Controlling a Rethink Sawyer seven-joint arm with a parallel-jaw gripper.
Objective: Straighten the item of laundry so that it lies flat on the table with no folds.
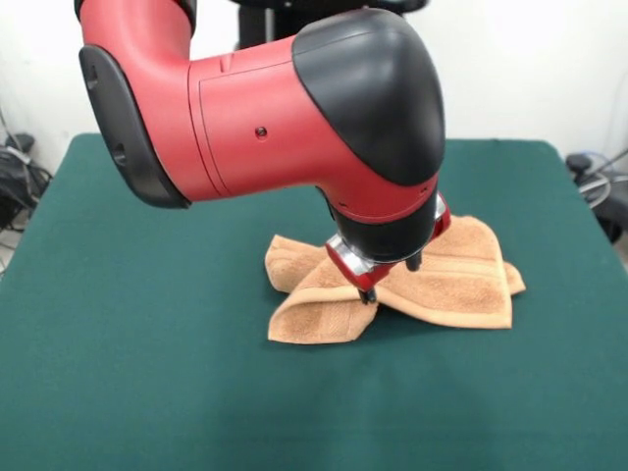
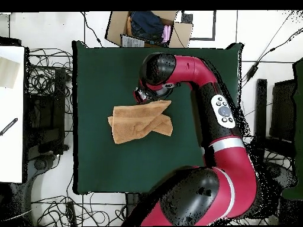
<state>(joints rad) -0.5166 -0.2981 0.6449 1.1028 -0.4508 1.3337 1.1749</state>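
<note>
Reaching: mid-step, towel not yet flat.
Table (image 1: 118, 353): dark green cloth, bare on the left.
Towel (image 1: 461, 285): lay near the middle, folded over itself, one flap doubled across the left part.
Gripper (image 1: 378, 285): sat low at the fold's edge; it was open.
Next: likely called for gripping the top flap and drawing it outward.

No legible text, labels, brands or numbers in either view. Arm (image 2: 228, 142) carries a button panel (image 2: 223, 110); any markings on it are too small to read.
</note>
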